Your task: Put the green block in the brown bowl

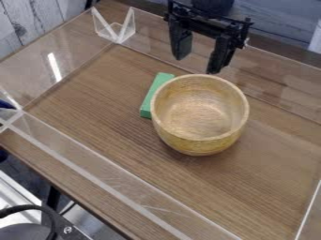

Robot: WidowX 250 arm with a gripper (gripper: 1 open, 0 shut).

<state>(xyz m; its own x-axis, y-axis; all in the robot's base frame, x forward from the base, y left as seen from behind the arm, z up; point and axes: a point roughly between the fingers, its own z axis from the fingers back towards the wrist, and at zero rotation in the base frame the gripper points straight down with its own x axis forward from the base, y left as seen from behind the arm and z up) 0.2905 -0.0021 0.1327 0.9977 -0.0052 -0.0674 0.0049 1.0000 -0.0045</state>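
Block [153, 94] beside bowl [200, 113]; end effector [200, 56] open.

The green block [149, 95] touches or nearly touches the brown bowl [200, 114].

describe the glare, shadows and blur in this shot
camera view: soft and low in detail overall, wood grain hard to make out on the bowl; whitish shine on the clear panels around the table; the fingers so dark that their detail is mostly lost; the bowl's inside evenly lit, only gentle shading
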